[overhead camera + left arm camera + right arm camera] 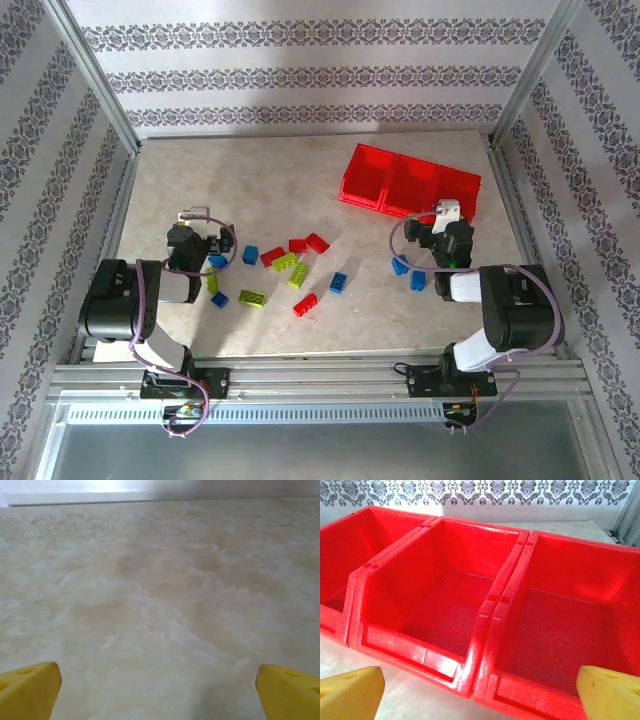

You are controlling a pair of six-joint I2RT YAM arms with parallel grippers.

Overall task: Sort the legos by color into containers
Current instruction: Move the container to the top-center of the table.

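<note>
Three glossy, square red bins (470, 527) adjoin on a marbled tabletop (160, 605).

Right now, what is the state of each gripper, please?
The left gripper: jaws open, holding nothing.
The right gripper: jaws open, holding nothing.

Lime lego (212, 283) perhaps half-hidden

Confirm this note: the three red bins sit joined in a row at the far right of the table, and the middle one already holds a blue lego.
Not right. The middle bin holds nothing: the right wrist view shows its floor bare. The blue legos lie on the table. The rest stands: the red bins are joined in a row at the far right.
</note>
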